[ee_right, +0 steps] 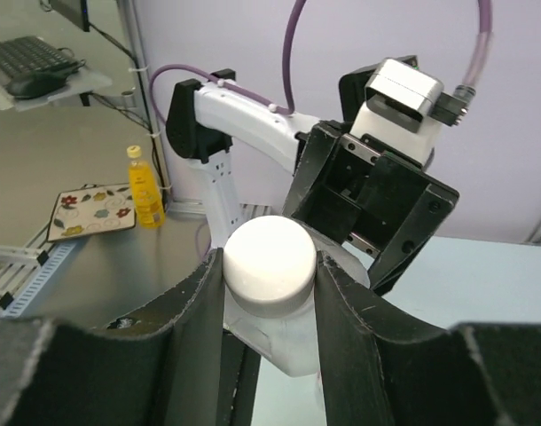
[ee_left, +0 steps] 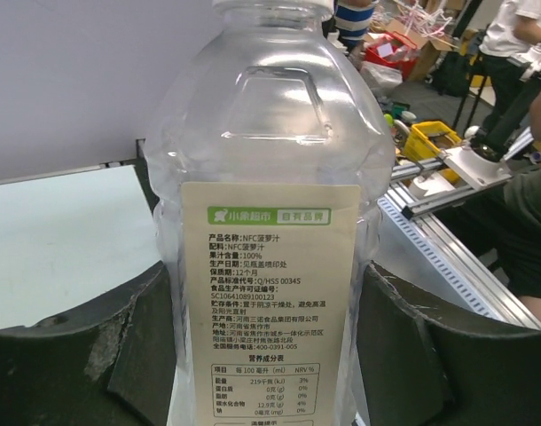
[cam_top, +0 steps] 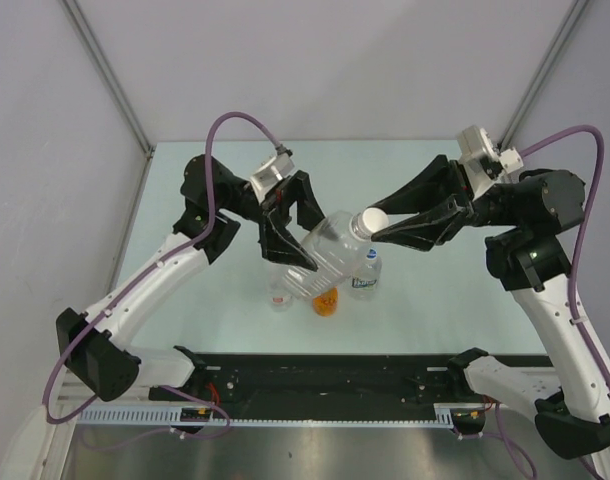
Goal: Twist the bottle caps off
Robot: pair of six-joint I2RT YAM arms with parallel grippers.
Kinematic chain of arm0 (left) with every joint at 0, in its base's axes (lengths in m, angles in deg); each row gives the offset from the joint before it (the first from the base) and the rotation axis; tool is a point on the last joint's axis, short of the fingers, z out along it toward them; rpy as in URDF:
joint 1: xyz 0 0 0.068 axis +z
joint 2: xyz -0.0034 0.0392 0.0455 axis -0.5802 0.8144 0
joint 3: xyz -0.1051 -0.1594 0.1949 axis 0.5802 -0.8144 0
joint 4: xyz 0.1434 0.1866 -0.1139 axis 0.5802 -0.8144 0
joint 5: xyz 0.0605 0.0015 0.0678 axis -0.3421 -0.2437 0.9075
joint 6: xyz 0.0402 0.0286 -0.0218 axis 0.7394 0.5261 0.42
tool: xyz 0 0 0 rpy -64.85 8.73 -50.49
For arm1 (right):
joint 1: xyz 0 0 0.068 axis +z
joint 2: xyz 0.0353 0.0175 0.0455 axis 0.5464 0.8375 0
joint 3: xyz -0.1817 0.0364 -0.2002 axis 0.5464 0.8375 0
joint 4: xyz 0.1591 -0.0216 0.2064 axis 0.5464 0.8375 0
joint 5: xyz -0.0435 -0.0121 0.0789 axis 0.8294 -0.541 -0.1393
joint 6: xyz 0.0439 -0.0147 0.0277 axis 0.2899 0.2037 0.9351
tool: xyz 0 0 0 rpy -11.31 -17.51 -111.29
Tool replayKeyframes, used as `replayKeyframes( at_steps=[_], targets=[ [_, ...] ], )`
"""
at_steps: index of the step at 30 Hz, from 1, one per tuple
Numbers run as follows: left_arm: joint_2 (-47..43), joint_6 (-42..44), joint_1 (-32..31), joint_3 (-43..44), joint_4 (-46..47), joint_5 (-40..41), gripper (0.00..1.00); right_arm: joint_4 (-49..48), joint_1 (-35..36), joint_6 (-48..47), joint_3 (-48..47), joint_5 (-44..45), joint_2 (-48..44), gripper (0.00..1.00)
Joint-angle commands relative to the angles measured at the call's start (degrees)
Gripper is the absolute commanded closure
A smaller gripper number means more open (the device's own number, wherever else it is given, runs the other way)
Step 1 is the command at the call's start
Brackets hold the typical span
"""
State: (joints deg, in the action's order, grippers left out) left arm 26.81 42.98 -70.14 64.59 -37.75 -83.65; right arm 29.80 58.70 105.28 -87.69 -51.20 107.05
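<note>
The large clear bottle (cam_top: pixel 325 255) hangs tilted above the table, its neck toward the right. My left gripper (cam_top: pixel 297 245) is shut on its body; in the left wrist view the labelled bottle (ee_left: pixel 270 177) fills the gap between the fingers (ee_left: pixel 133 355). My right gripper (cam_top: pixel 377 226) is shut on its white cap (cam_top: pixel 373 219), and the right wrist view shows that cap (ee_right: pixel 270 257) squeezed between both pads (ee_right: pixel 195 302). Below stand a blue-labelled bottle (cam_top: pixel 366 278), a small orange bottle (cam_top: pixel 326 301) and a small red-labelled bottle (cam_top: pixel 279 296). Their caps are mostly hidden under the big bottle.
The pale green table (cam_top: pixel 465 300) is walled on the left and at the back. A black rail (cam_top: pixel 325 375) with the arm bases runs along the near edge. The three small bottles cluster right under the raised one.
</note>
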Motion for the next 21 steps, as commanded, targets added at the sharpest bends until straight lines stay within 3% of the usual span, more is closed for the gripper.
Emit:
replayKeyframes(
  at_steps=[1,7,10,15,17,21],
  targets=[
    [-0.2,2.0,2.8,0.2,0.2,8.5,1.0,-6.7,-1.8,8.8,-0.5,-0.1,-3.3,1.0],
    [-1.3,7.6,3.5,0.2,-6.8,12.1,1.0,-7.2,-5.1,10.2,-0.5,8.3,-5.0,1.0],
    [-3.0,11.1,4.5,0.2,-10.9,16.7,1.0,3.9,-7.0,2.5,-0.8,23.0,-7.5,1.0],
    [-5.6,19.2,5.4,0.7,-20.2,26.4,1.0,24.4,-7.1,-5.9,-3.2,57.7,-6.7,1.0],
    [-7.0,20.9,5.4,1.1,-22.2,35.2,1.0,31.7,-7.1,-6.7,-3.1,70.3,-4.8,1.0],
    [-11.4,22.8,5.4,-1.9,-20.4,49.2,1.0,35.2,-7.0,-5.6,3.6,85.1,-0.2,1.0]
  ],
)
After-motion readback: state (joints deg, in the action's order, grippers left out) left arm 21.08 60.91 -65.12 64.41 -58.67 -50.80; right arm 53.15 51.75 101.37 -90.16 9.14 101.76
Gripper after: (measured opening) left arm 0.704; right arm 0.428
